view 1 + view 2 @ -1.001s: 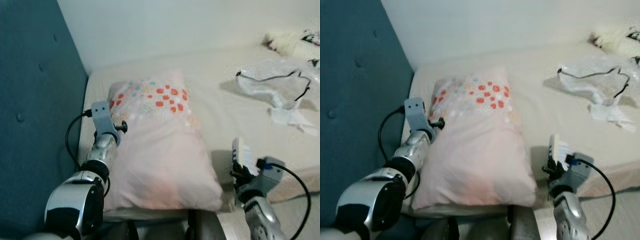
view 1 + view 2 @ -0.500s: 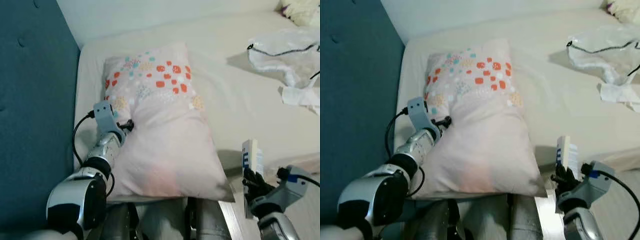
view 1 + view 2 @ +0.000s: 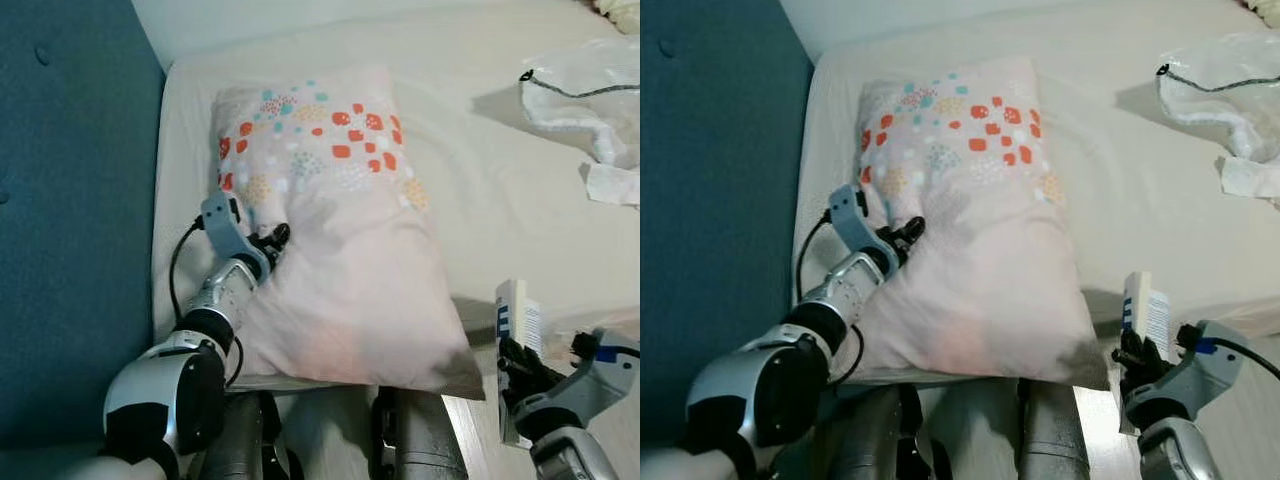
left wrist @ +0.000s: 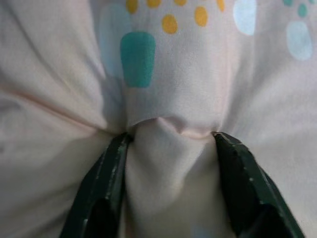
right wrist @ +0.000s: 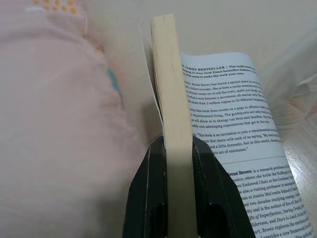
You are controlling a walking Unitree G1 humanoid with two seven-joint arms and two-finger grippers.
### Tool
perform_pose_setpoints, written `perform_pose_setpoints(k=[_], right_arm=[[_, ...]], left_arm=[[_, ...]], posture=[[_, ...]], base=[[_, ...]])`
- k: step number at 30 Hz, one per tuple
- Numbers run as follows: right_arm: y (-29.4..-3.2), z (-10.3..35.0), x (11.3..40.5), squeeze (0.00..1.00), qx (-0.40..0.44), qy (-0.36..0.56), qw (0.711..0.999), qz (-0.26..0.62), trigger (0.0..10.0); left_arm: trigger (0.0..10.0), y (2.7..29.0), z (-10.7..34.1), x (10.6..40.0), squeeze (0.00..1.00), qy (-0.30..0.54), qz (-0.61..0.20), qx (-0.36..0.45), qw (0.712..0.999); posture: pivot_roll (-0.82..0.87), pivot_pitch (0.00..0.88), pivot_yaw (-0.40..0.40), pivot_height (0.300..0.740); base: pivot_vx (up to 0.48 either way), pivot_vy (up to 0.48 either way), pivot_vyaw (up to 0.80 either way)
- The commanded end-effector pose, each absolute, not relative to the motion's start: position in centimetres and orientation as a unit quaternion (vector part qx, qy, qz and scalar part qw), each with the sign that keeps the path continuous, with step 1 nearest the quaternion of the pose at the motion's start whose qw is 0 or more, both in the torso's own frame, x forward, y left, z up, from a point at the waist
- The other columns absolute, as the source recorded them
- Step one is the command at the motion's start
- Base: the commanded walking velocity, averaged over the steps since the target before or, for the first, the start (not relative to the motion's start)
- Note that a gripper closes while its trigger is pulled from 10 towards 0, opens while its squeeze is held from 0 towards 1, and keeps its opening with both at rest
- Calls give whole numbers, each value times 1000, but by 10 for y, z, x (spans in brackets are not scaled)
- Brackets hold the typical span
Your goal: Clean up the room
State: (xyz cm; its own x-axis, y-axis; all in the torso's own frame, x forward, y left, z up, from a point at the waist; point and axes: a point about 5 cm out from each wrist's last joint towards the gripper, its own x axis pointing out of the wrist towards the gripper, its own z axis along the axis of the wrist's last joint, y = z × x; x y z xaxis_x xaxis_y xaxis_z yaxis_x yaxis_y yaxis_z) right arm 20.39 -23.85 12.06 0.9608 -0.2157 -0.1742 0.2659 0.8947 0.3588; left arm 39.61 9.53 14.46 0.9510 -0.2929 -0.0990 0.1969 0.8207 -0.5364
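Two pincers are both at work, and the pillow [image 3: 330, 230] on the bed [image 3: 480, 190] serves as the landmark. Nearest the robot, off the pillow's near corner on the robot's right and past the bed's edge, the right pincer [image 3: 520, 362] is pinched on a paperback book [image 3: 517, 318], which stands upright with its page edges and printed back cover clear in the right wrist view [image 5: 171, 99]. At the pillow's left edge, about midway along it, the left pincer [image 3: 272, 240] is pressed into the cover, its fingers [image 4: 106, 173] bunching a fold of the pink fabric between them. Beyond the pillow's far right side, well apart from it, a crumpled clear plastic bag [image 3: 590, 100] lies on the sheet. I judge the step in hand to be straightening the pillow while the book is carried. The next move likely calls for tugging the pillow square to the headboard [image 3: 70, 220], then letting the fold go without dragging it askew, and keeping the book level until a place for it is found.
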Motion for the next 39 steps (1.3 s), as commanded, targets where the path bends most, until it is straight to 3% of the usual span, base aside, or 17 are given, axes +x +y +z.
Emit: perform_pose_setpoints(k=[1, 9, 15, 18, 19, 27, 29, 31, 39], right_arm=[[-239, 110, 198, 0, 208, 97, 964, -134, 10000], [-239, 113, 204, 0, 213, 87, 964, -133, 10000], [-240, 122, 217, 0, 215, 70, 966, -127, 10000], [-239, 125, 222, 0, 217, 63, 966, -124, 10000], [-239, 125, 222, 0, 217, 63, 966, -124, 10000], [-239, 128, 230, 0, 220, 58, 966, -120, 10000], [-238, 128, 231, 0, 220, 58, 967, -119, 10000], [-236, 127, 233, 0, 223, 59, 966, -114, 10000], [-232, 126, 237, 0, 226, 63, 966, -104, 10000]], left_arm=[[0, 81, 122, 385, 0, 133, -152, -259, 944], [0, 83, 123, 386, 0, 125, -147, -238, 952], [0, 101, 160, 403, 0, 61, -101, -183, 976], [0, 132, 192, 415, 0, 11, -19, -143, 990], [0, 132, 192, 415, 0, 11, -19, -143, 990], [0, 213, 237, 416, 0, -69, 139, -118, 981], [0, 224, 235, 413, 0, -68, 161, -111, 978], [0, 251, 219, 403, 0, -47, 221, -80, 971], [0, 293, 170, 374, 0, 24, 323, -43, 945]], posture=[[-239, 475, 99, 603], [-226, 448, 103, 603], [-217, 417, 103, 603], [-213, 402, 103, 603], [-213, 402, 103, 603], [-199, 387, 97, 603], [-195, 383, 96, 603], [-189, 382, 94, 603], [-177, 375, 88, 603]], base=[[0, 0, 0], [0, 0, 0], [0, 0, 0], [0, 0, 0], [0, 0, 0], [0, 0, 0], [0, 0, 0], [0, 0, 0], [0, 0, 0]])
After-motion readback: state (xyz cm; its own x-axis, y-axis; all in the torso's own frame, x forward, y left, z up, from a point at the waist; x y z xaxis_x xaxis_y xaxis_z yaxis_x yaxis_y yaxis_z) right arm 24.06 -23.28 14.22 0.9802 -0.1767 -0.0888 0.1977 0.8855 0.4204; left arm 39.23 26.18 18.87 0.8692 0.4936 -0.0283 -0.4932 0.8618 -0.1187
